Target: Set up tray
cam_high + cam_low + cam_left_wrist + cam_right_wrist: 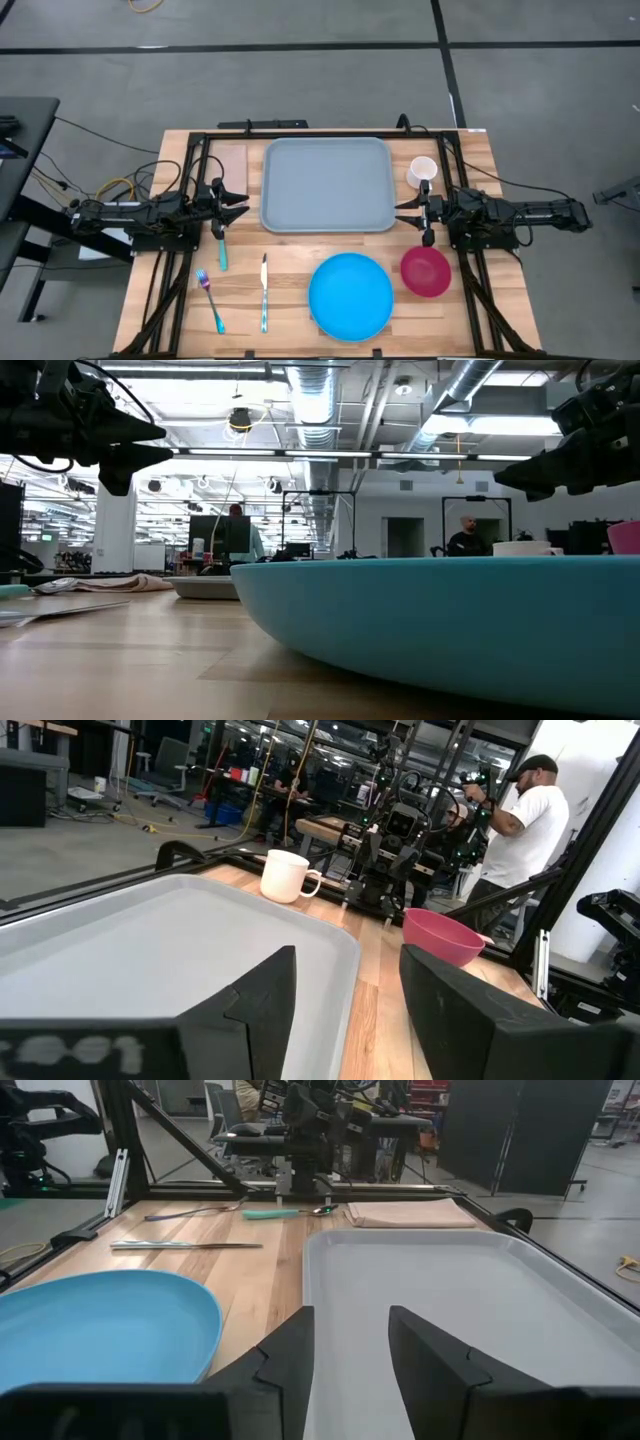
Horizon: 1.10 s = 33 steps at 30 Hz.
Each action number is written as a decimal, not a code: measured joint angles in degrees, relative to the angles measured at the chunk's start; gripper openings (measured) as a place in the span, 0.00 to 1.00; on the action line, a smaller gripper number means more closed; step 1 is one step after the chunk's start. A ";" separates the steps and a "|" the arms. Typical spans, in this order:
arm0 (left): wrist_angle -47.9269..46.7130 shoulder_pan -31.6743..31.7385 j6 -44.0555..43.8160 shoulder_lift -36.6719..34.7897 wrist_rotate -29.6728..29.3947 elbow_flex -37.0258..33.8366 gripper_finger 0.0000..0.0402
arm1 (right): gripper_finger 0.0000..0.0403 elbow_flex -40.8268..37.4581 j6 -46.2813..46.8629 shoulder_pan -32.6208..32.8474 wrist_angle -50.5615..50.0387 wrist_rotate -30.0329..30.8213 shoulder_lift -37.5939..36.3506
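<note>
High view shows the tray (328,185) lying flat at the far middle of my table (180,300), bare, with my two arms facing it from either side. My left gripper (240,201) hovers just beside the tray's left edge, fingers parted with a moderate gap, gripping nothing; through my left wrist camera I see the tray's near rim run between my fingers (265,995). My right gripper (405,206) hangs just off the tray's right edge, likewise parted and empty. Near my right wrist stands a white mug (422,171), and a pink bowl (426,271) sits on the near side of it. The blue plate (350,295) lies in front of the tray, apart from it. A knife (264,292) and fork (210,297) rest left of the plate, a teal-handled spoon (221,247) under my left gripper, and a folded napkin (232,161) beside the tray's far left corner.
</note>
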 joint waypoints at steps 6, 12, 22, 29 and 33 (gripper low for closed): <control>-0.02 -0.01 0.00 -0.02 0.00 -0.01 0.42 | 0.30 -0.02 0.00 -0.01 -0.01 0.01 0.01; -0.01 -0.01 0.00 0.00 0.00 -0.01 0.42 | 0.30 -0.02 -1.69 -0.01 -0.01 0.01 -0.01; -0.01 -0.01 0.00 -0.01 0.00 0.00 0.42 | 0.30 -0.02 45.58 1.52 9.50 1.17 -0.01; 0.00 -0.01 0.00 -0.02 0.01 -0.01 0.42 | 0.30 -0.02 73.96 0.43 11.73 18.67 0.00; 0.00 -0.01 0.00 0.00 0.02 -0.01 0.42 | 0.30 0.29 74.01 -1.62 12.88 23.88 -0.01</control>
